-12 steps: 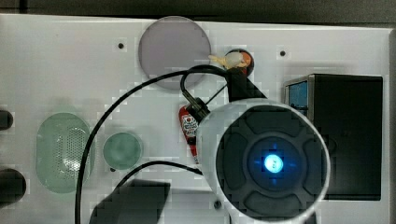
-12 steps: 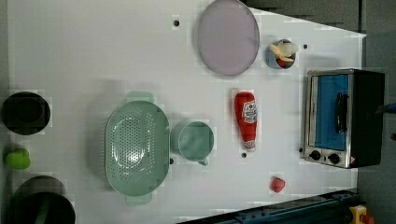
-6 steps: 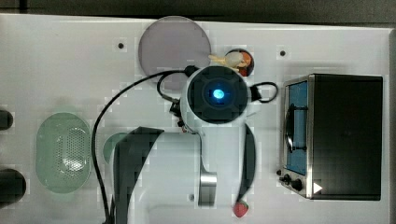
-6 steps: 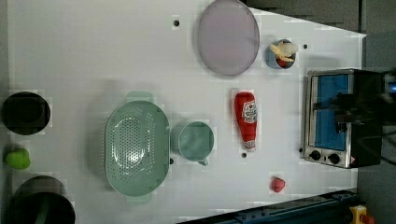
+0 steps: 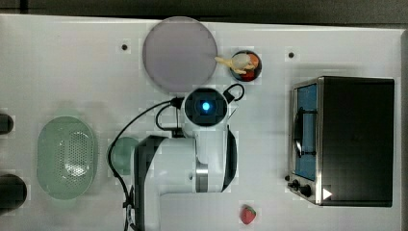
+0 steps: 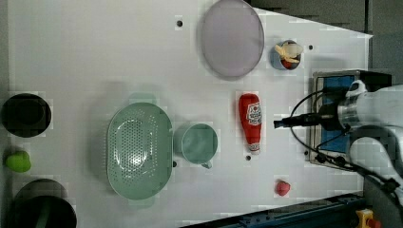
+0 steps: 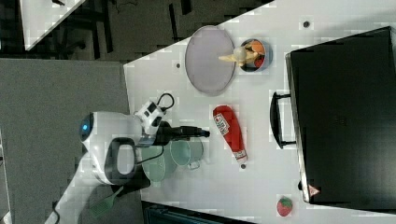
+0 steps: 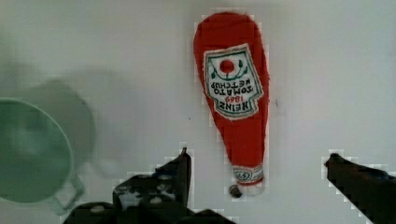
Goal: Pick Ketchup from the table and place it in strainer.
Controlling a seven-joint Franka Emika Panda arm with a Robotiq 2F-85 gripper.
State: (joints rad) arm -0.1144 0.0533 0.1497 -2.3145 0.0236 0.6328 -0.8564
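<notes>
The ketchup bottle (image 8: pixel 236 98) is laid flat on the white tabletop (image 6: pixel 95 57), between the green cup (image 6: pixel 199 143) and the toaster oven (image 6: pixel 332 118) in the left view. "HEINZ TOMATO KETCHUP" and "1869" can be read on its label. The end effector (image 8: pixel 257 177) is spread wide, with nothing gripped; the bottle's cap end is seen between its fingers (image 8: pixel 180 170). The strainer (image 6: pixel 139 151) is seated just beside the cup.
</notes>
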